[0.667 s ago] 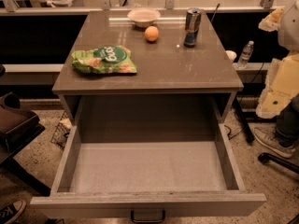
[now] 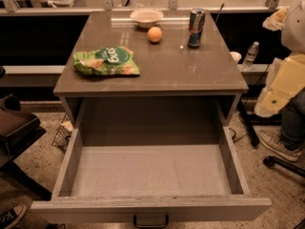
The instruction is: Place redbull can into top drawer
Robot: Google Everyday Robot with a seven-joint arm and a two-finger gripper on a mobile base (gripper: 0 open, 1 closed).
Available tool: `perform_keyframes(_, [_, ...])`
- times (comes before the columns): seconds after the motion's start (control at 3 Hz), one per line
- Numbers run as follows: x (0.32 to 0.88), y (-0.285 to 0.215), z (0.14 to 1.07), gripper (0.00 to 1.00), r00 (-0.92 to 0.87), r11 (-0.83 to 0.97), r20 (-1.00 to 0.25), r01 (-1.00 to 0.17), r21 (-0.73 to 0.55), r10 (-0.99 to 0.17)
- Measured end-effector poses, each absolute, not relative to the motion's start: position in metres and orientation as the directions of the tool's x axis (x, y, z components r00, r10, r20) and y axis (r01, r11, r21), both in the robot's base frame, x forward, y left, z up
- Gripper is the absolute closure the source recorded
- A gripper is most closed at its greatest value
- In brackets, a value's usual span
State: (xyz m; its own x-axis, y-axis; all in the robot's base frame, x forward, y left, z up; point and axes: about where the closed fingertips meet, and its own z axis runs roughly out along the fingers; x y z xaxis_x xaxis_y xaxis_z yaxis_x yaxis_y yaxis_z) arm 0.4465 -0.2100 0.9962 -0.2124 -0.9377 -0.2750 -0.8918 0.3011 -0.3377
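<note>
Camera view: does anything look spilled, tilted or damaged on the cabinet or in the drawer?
Nothing stands out. The slim blue and silver redbull can stands upright on the grey-brown cabinet top, and the wide shallow grey top drawer is open with nothing inside. The gripper is partly in view at the right edge.

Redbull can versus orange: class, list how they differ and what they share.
The redbull can is tall, slim, blue-silver; the orange is round, shorter, orange-coloured. The can stands right of the orange. Both rest on the cabinet top, not in the top drawer. The tool is partly in view.
</note>
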Motion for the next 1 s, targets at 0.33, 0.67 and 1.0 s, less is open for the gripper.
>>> perform_keyframes(0.33, [0.469, -0.213, 0.965, 0.00, -0.275, 0.433, -0.457, -0.854, -0.290, -0.846])
perform_keyframes(0.67, [0.498, -0.204, 0.929, 0.00, -0.277, 0.554, -0.694, -0.806, -0.209, -0.664])
perform_keyframes(1.0, [0.545, -0.196, 0.941, 0.00, -0.150, 0.632, -0.852, -0.736, -0.242, -0.501])
